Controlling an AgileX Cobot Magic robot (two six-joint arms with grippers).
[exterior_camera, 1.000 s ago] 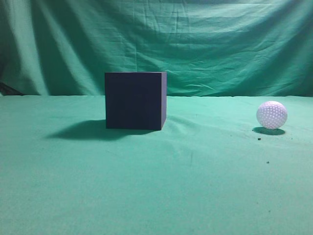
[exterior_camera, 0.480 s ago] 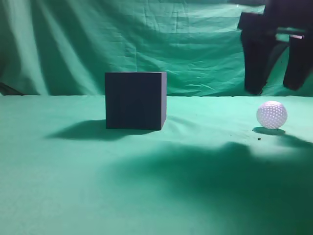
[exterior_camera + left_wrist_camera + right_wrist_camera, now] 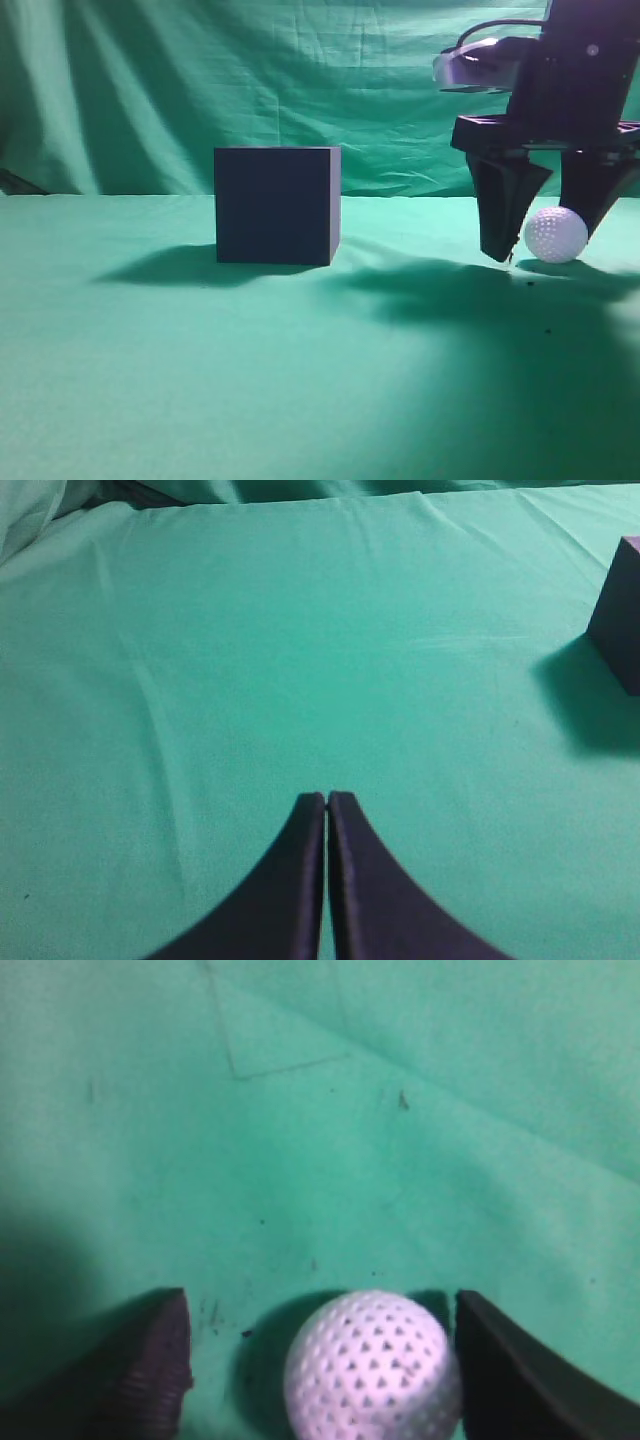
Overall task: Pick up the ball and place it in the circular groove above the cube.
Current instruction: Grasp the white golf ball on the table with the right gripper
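The white dimpled ball (image 3: 556, 234) rests on the green cloth at the right. My right gripper (image 3: 548, 245) is open and straddles it, one finger on each side, tips close to the cloth. In the right wrist view the ball (image 3: 372, 1368) lies between the open fingers, closer to the right finger (image 3: 520, 1370) than the left. The dark navy cube (image 3: 277, 205) stands left of centre; its edge shows in the left wrist view (image 3: 622, 610). Its top face is hidden. My left gripper (image 3: 327, 798) is shut and empty over bare cloth.
Green cloth (image 3: 300, 380) covers the table and hangs as a backdrop (image 3: 300, 80). A few dark specks (image 3: 530, 283) lie near the ball. The right arm casts a broad shadow over the cloth's right half.
My right gripper has come into view from the top right and dropped down around the ball. The ball and cube have not moved.
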